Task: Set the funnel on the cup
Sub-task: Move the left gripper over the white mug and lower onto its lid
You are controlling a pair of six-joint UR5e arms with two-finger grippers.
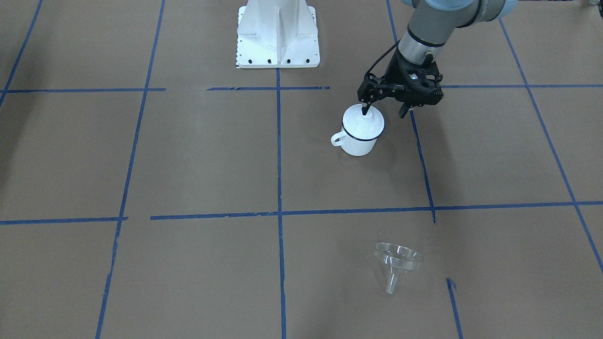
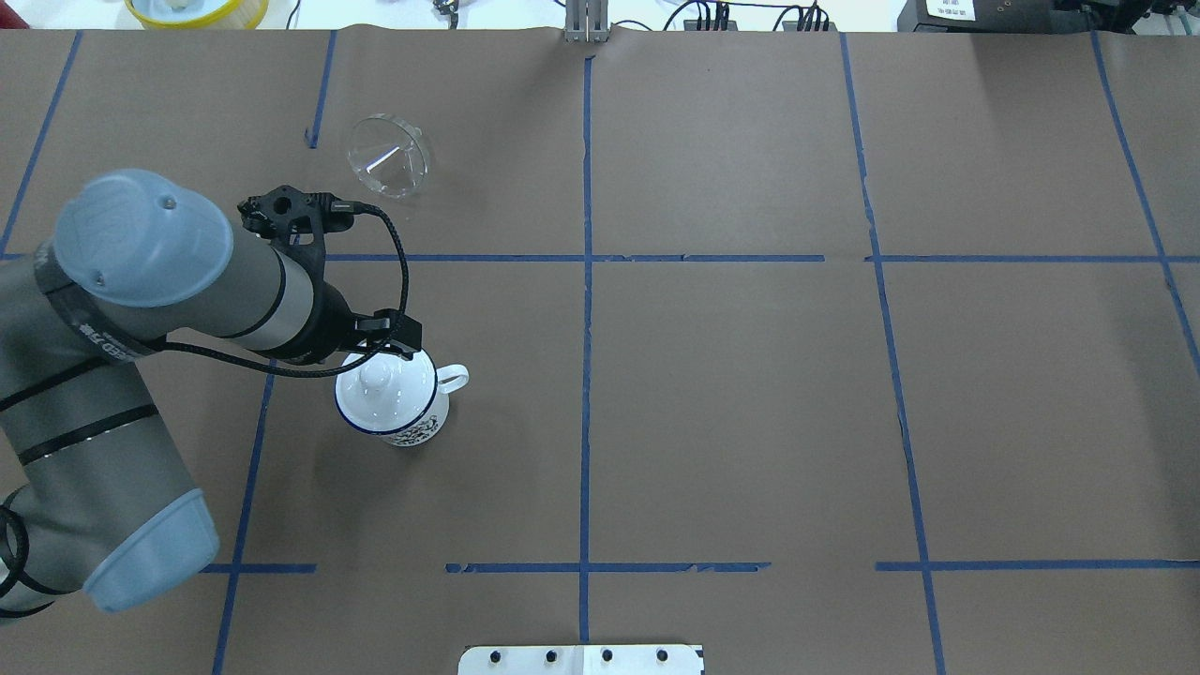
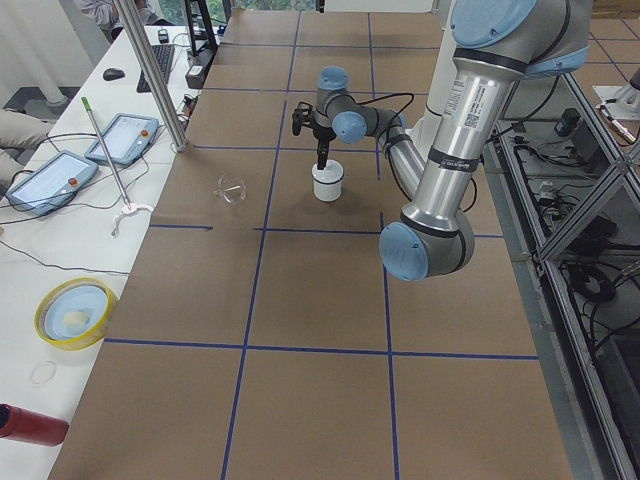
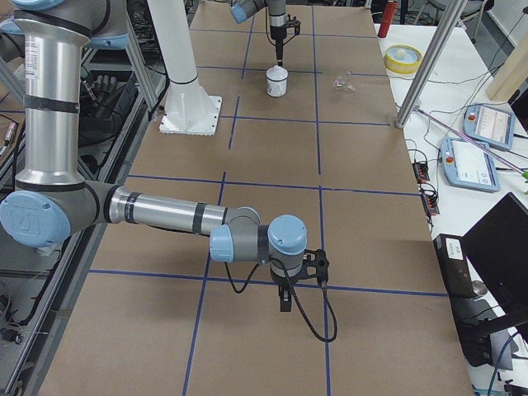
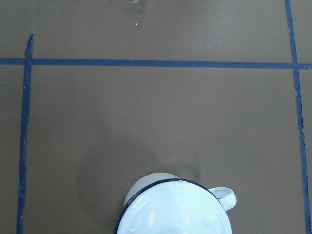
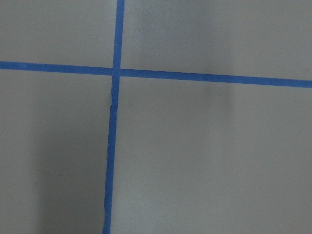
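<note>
The cup point(image 1: 359, 143) is a white mug with a dark blue rim, standing upright with a white knobbed lid point(image 1: 362, 123) on it. It also shows in the overhead view point(image 2: 417, 429) and at the bottom of the left wrist view point(image 5: 175, 207). My left gripper point(image 1: 384, 111) is open just above the cup. One fingertip point(image 1: 365, 111) is at the lid's knob and the other is outside the rim. The clear funnel point(image 1: 398, 261) lies on its side on the paper, well away from the cup, and shows in the overhead view point(image 2: 389, 155). My right gripper point(image 4: 285, 301) shows only in the right side view, so I cannot tell whether it is open or closed.
The white robot base point(image 1: 278, 35) stands on the table's robot side. A yellow bowl point(image 2: 197, 9) sits beyond the far edge. Blue tape lines grid the brown paper. A metal pole point(image 3: 150, 75) and teach pendants point(image 3: 125, 135) are on the operators' side.
</note>
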